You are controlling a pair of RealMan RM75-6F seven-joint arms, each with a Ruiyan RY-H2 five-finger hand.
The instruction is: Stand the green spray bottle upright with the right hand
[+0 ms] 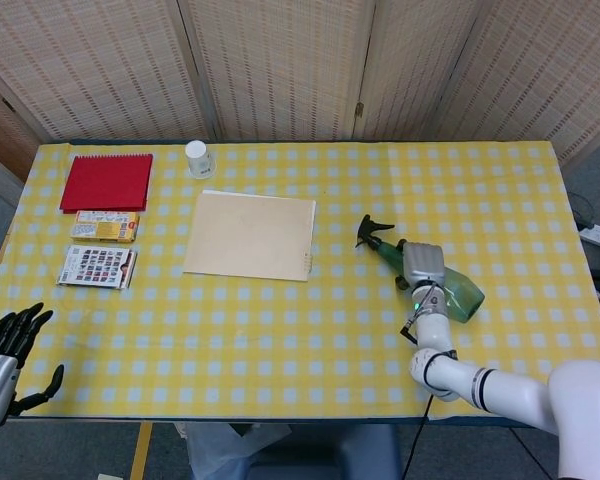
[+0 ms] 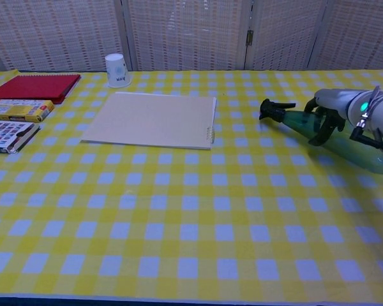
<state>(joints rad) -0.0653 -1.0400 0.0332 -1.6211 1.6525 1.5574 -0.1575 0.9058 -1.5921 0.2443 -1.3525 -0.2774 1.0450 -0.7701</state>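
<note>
The green spray bottle (image 1: 462,297) (image 2: 360,152) lies at the table's right side, its black nozzle (image 1: 373,227) (image 2: 272,109) pointing left and raised a little off the cloth. My right hand (image 1: 421,264) (image 2: 332,109) grips the bottle over its neck and shoulder, fingers (image 2: 321,129) wrapped down the far side. My left hand (image 1: 5,352) hangs off the near left corner of the table with fingers spread, holding nothing; it does not show in the chest view.
A beige folder (image 1: 250,235) (image 2: 153,119) lies mid-table, left of the nozzle. At the far left are a red notebook (image 1: 106,182) (image 2: 33,86), a yellow box (image 1: 105,226) and a printed box (image 1: 98,266). A white paper cup (image 1: 198,158) (image 2: 117,69) stands at the back.
</note>
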